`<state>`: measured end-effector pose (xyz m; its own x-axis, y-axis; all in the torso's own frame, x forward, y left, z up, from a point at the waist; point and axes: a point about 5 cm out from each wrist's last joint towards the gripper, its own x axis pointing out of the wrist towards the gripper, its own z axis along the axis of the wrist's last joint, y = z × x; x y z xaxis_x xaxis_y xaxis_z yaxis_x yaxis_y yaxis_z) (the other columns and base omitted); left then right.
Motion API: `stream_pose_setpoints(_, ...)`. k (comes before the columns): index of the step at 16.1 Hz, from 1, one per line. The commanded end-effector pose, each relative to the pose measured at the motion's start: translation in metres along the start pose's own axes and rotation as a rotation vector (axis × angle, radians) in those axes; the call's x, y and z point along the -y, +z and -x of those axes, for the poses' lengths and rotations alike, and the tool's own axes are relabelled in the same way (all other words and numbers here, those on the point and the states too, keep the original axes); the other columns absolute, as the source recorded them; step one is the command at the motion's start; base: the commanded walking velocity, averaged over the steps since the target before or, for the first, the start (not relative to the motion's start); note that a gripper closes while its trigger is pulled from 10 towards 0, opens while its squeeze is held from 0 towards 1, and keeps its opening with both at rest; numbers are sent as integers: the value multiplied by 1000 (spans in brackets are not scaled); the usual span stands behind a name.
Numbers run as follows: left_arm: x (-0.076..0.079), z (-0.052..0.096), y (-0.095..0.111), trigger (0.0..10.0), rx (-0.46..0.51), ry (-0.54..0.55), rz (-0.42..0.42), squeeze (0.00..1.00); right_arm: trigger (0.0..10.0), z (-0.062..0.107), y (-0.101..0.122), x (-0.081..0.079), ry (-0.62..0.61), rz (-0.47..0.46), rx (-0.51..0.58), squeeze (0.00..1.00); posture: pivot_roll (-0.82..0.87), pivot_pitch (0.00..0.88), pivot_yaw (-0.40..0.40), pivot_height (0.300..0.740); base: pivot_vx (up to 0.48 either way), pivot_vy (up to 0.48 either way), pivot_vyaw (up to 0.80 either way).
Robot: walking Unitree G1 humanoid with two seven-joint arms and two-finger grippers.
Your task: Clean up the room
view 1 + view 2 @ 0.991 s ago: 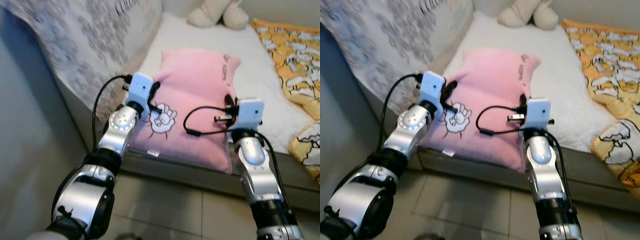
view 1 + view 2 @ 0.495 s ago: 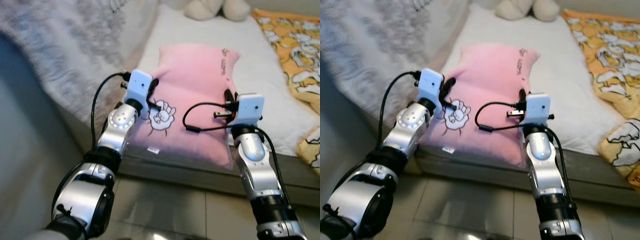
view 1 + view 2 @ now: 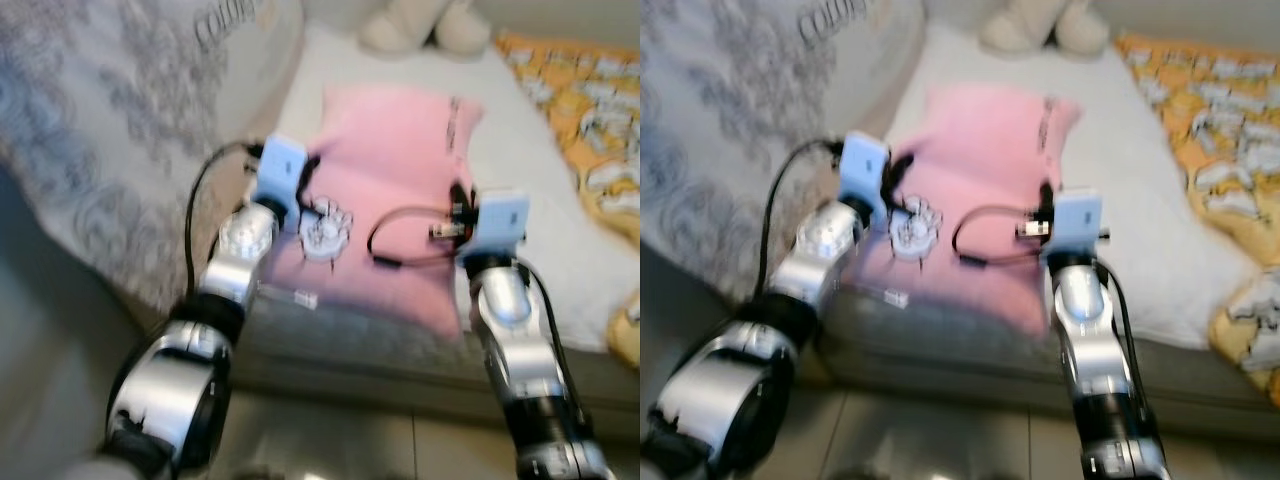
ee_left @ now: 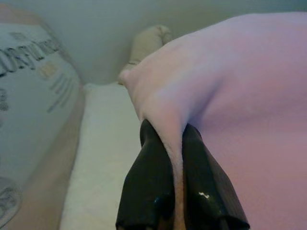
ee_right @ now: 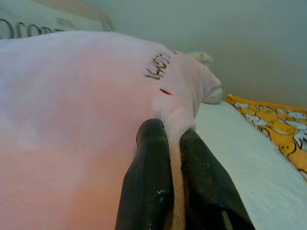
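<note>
Pink pillow [image 3: 385,190] is held up over the white bed [image 3: 520,200], near its front edge. Left gripper [image 4: 171,158] clenched on a fold of the pillow's left edge; right gripper [image 5: 173,153] clenched on a fold of its right edge. Both arms reach forward from the front of the bed. Beyond the pillow, a cream plush toy [image 3: 425,25]. Right of the pillow, an orange patterned blanket [image 3: 580,120]. Left of the pillow, a grey patterned cover [image 3: 120,130]. Head views blurred.
</note>
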<state>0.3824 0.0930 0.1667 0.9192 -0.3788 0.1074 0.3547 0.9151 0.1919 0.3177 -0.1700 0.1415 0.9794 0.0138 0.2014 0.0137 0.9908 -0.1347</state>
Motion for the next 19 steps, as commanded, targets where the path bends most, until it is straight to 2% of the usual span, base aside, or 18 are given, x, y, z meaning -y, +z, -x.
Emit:
stream_pose_setpoints(1,-18,-1,8,10000,29,105,24,0,10000,5,-4,33,-118,30,-14,0,21,0,-7,740,337,341,0)
stream_pose_setpoints(8,-19,-4,11,10000,22,111,36,0,10000,7,-4,34,-127,27,-16,0,17,0,-4,740,350,328,0)
stream_pose_setpoints(12,-14,-6,11,10000,19,98,41,0,10000,10,-6,34,-132,26,-21,0,7,0,-1,740,382,289,0)
stream_pose_setpoints(14,-9,-8,12,10000,15,87,42,0,10000,12,-7,35,-134,28,-27,0,7,0,-2,740,437,0,0)
stream_pose_setpoints(16,-2,-13,13,10000,-7,79,39,0,10000,8,-9,41,-136,34,-46,0,11,0,-1,740,454,0,0)
stream_pose_setpoints(17,3,-18,15,10000,-36,76,-8,0,10000,3,-11,49,-148,22,-74,0,14,0,-1,740,0,0,0)
stream_pose_setpoints(18,10,-23,17,10000,-61,66,20,0,10000,-4,-10,58,-162,17,-89,0,15,0,-2,740,0,0,0)
stream_pose_setpoints(19,18,-28,24,10000,-45,35,35,0,10000,-8,-7,65,-174,23,-91,0,13,0,2,740,0,0,0)
